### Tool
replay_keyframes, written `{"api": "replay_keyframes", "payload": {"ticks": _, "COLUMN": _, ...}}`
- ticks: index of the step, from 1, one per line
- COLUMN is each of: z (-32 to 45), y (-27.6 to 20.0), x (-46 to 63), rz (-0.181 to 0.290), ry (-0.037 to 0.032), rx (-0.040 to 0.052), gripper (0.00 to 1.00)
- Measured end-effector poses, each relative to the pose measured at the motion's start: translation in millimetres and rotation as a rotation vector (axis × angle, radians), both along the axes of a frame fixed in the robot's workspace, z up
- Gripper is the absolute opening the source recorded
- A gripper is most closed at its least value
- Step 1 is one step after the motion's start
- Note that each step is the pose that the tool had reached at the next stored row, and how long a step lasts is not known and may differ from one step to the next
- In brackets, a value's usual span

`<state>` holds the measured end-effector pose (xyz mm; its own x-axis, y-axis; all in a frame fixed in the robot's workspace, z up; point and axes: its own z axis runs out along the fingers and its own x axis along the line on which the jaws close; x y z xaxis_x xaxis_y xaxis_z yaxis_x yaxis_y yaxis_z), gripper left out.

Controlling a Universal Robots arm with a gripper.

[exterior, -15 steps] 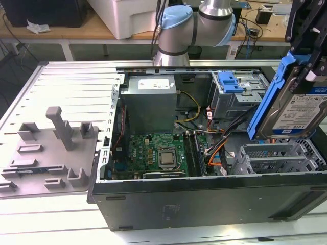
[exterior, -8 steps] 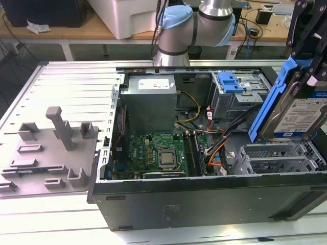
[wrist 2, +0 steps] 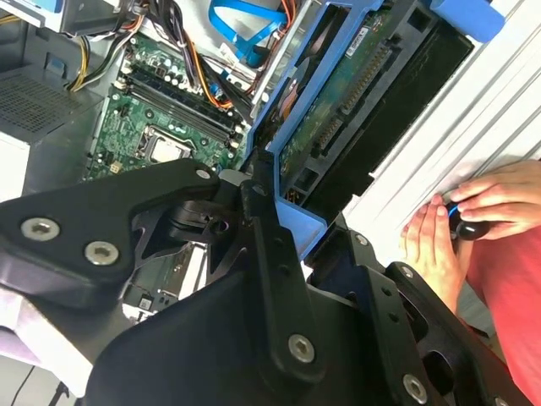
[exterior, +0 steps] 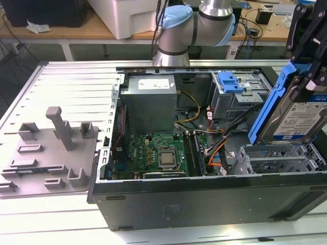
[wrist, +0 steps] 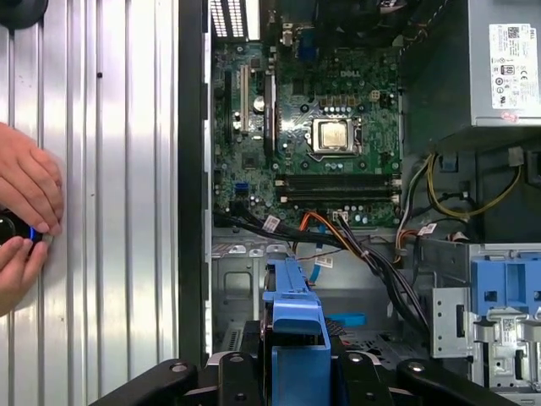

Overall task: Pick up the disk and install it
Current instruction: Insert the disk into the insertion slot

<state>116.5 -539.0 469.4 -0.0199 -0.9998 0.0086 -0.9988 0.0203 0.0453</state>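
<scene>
Ribbed silver tabletop (exterior: pixel 71 81), bright even light; wooden workbench (exterior: pixel 76 31) behind, white container (exterior: pixel 127 18) on it

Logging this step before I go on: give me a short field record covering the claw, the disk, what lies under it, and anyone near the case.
grip: claw shut on the disk, at its blue bracket
disk pose: on edge, tilted, label toward the exterior camera, not seated
below disk: grey drive bay, at the exterior view's right
case: computer case open, motherboard exposed
person: hands on the ribbed table beside the case, around a small dark device
</scene>
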Motion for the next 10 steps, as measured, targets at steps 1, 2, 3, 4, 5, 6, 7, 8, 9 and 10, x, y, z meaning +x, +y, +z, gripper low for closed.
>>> {"api": "replay_keyframes", "payload": {"ticks": 1, "z": -1.0, "y": -0.2, "x": 0.3, "rz": -0.002, "ry": 0.0001, "rx": 0.0000, "gripper": 0.37}}
{"api": "replay_keyframes", "payload": {"ticks": 2, "z": -1.6, "y": -0.2, "x": 0.5, "rz": -0.003, "ry": 0.0000, "rx": -0.0001, "gripper": 0.37}}
{"api": "replay_keyframes", "payload": {"ticks": 3, "z": -2.0, "y": -0.3, "x": 0.7, "rz": -0.004, "ry": 0.0000, "rx": 0.0000, "gripper": 0.37}}
{"api": "replay_keyframes", "payload": {"ticks": 4, "z": -2.5, "y": -0.3, "x": 0.8, "rz": -0.004, "ry": 0.0000, "rx": 0.0000, "gripper": 0.37}}
{"api": "replay_keyframes", "payload": {"ticks": 5, "z": -2.9, "y": -0.3, "x": 0.9, "rz": -0.005, "ry": 0.0001, "rx": 0.0000, "gripper": 0.37}}
{"api": "replay_keyframes", "payload": {"ticks": 6, "z": -3.6, "y": -0.3, "x": 1.0, "rz": -0.005, "ry": 0.0001, "rx": 0.0000, "gripper": 0.37}}
{"api": "replay_keyframes", "payload": {"ticks": 7, "z": -4.6, "y": -0.3, "x": 1.0, "rz": -0.005, "ry": 0.0000, "rx": 0.0001, "gripper": 0.37}}
{"api": "replay_keyframes", "payload": {"ticks": 8, "z": -5.4, "y": -0.3, "x": 1.0, "rz": -0.005, "ry": -0.0001, "rx": 0.0000, "gripper": 0.37}}
{"api": "replay_keyframes", "payload": {"ticks": 9, "z": -6.1, "y": -0.3, "x": 1.0, "rz": -0.005, "ry": -0.0003, "rx": -0.0002, "gripper": 0.37}}
{"api": "replay_keyframes", "payload": {"ticks": 10, "z": -6.7, "y": -0.3, "x": 1.0, "rz": -0.005, "ry": -0.0005, "rx": -0.0004, "gripper": 0.37}}
